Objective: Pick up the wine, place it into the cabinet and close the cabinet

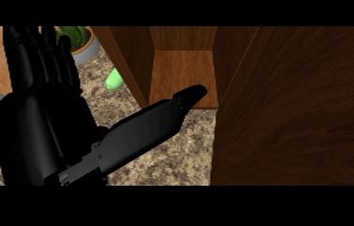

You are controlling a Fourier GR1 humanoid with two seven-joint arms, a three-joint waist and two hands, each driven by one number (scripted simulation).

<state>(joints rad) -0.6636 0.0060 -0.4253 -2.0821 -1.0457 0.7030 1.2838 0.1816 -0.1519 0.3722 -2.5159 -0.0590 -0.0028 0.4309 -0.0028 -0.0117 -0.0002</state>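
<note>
So the left hand [41,108] is filling the left side of the head view, fingers straight and pointing up, thumb sticking out toward the cabinet [276,103], holding nothing. The cabinet is standing open on the speckled desk [173,159], its door [290,126] swinging out at the right, and the shelf [183,75] inside is showing bare wood. The green wine [114,80] is sitting on the desk just left of the cabinet, partly hidden. A grey bowl [83,44] with something green in it is sitting behind it.

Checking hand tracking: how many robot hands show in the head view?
1. The left hand stands at the view's left edge, fingers straight and up, beside the open cabinet. The right hand is out of view.
</note>
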